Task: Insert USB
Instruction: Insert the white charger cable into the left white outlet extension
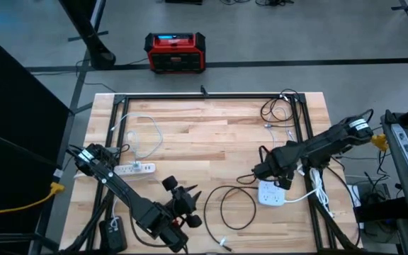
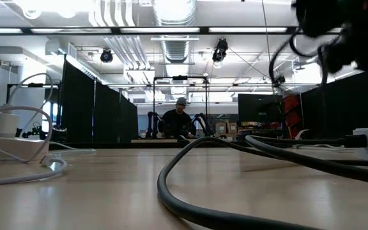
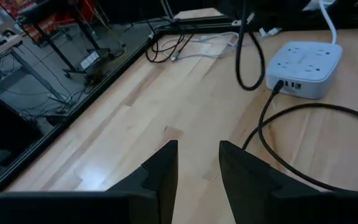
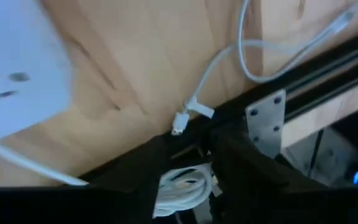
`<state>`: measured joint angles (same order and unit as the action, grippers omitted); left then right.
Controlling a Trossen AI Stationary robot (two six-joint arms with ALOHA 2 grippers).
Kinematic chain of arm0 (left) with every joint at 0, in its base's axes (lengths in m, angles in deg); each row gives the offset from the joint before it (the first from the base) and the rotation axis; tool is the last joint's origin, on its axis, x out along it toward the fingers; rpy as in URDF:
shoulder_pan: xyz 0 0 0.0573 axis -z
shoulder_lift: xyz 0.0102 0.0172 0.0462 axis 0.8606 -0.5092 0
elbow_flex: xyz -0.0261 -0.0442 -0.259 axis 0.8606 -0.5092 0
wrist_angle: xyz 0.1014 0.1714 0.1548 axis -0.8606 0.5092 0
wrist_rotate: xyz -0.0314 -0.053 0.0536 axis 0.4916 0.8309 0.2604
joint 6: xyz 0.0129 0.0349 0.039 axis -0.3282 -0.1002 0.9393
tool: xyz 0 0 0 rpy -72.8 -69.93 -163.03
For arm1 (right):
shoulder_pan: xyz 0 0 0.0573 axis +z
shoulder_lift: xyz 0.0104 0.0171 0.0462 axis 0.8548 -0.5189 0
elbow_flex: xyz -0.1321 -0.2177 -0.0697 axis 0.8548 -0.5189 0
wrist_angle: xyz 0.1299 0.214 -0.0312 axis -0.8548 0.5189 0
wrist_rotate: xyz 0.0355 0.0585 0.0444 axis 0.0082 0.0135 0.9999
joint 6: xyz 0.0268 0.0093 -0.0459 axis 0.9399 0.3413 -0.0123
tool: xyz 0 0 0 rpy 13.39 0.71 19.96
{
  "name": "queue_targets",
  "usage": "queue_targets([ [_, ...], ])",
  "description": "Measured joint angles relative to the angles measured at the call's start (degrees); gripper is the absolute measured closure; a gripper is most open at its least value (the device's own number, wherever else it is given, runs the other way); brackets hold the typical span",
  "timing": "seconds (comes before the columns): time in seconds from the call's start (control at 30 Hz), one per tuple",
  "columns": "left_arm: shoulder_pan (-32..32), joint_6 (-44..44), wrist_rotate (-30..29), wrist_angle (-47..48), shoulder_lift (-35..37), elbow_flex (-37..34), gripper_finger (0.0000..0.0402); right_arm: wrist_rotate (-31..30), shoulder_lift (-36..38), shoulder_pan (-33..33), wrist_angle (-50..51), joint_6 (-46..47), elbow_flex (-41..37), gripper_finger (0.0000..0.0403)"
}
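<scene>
A white power hub (image 1: 272, 193) lies on the wooden table at the near right. A black cable (image 1: 236, 205) loops across the table in front of it, and its USB plug (image 3: 278, 87) sits in the hub's side (image 3: 303, 65). My left gripper (image 3: 197, 174) hangs open above bare wood near the front edge, pointing toward the hub with nothing between its fingers; the high view shows it left of the loop (image 1: 192, 195). My right gripper (image 1: 262, 171) hovers just beyond the hub. Its wrist view is blurred, and its fingers (image 4: 201, 155) stand apart, holding nothing.
A long white power strip (image 1: 134, 168) with a white cord lies at the left. Loose dark cables (image 1: 278, 110) lie at the far right corner. A white cable end (image 4: 180, 121) lies by the black table frame (image 1: 307, 134). A red box (image 1: 176, 52) stands on the floor beyond.
</scene>
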<state>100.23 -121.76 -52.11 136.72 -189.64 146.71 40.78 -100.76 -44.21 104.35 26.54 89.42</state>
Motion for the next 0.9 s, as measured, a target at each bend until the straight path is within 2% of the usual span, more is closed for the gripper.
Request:
queue_targets([
  [0.13,0.0,-0.99,0.0,0.24,0.0,-1.14,0.0296,0.06,-2.22,-3.83,-4.67,-0.67,-3.79,0.0224],
  [0.33,-0.02,-1.04,-0.04,0.5,0.0,-1.27,0.0297,-1.55,-6.58,-9.38,-6.04,-2.82,-7.89,0.0236],
  [0.67,0.05,-2.21,-0.02,0.52,0.0,-1.27,0.0297,-1.47,-9.98,-10.71,-13.59,-7.48,-11.15,0.0242],
  [0.9,0.57,-3.6,0.01,0.4,0.0,-1.29,0.0297,-0.47,-9.68,-13.53,-17.72,-8.28,-17.21,0.0262],
])
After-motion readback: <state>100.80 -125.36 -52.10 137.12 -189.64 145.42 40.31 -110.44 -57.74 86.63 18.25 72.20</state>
